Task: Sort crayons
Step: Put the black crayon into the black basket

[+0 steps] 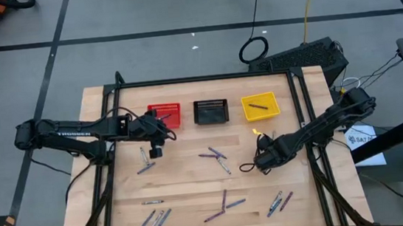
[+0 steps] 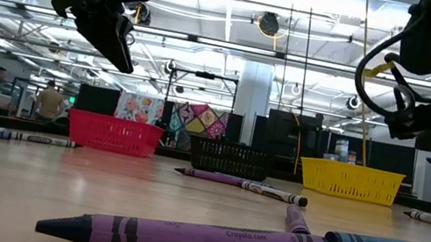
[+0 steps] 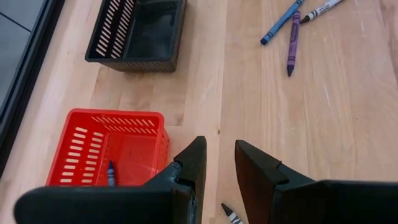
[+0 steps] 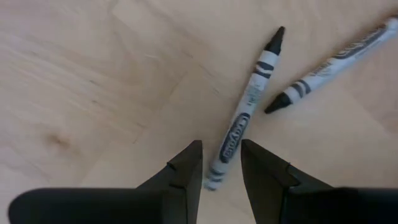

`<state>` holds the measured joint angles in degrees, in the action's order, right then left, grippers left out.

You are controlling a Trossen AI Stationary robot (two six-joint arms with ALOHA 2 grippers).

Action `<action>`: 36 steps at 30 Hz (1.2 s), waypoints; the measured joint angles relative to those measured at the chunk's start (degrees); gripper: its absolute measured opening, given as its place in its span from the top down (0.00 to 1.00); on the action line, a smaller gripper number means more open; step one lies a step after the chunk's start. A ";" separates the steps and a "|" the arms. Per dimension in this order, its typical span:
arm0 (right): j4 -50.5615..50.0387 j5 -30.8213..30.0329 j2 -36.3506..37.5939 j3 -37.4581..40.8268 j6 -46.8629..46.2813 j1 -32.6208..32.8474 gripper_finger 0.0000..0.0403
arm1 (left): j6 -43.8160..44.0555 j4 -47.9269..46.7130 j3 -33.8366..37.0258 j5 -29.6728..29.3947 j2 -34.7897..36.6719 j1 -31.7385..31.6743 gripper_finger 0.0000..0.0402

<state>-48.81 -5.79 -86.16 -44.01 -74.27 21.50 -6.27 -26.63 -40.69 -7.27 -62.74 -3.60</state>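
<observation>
We see the right gripper low over the table, fingers parted around the end of a grey crayon, not gripping it; a second grey crayon lies just beside. The left gripper hangs near the red basket, fingers apart and empty. A blue crayon lies in that basket, one crayon in the yellow basket, and other crayons are scattered over the wood. The black basket stands between the two.
</observation>
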 joint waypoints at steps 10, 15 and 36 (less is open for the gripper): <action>5.75 2.74 0.28 4.54 -2.72 -0.04 0.80 | -0.01 0.02 0.00 0.00 0.00 0.00 0.79; 6.47 3.45 0.70 4.57 -2.64 -0.04 0.96 | -0.01 0.02 0.00 0.00 -0.01 0.00 0.79; 3.51 -3.48 2.50 -8.57 10.76 -4.31 1.00 | 3.41 -1.54 0.02 0.34 -0.02 0.00 0.79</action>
<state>-45.30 -9.27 -83.66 -52.59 -63.51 17.19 -2.86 -28.17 -40.66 -6.92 -62.76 -3.60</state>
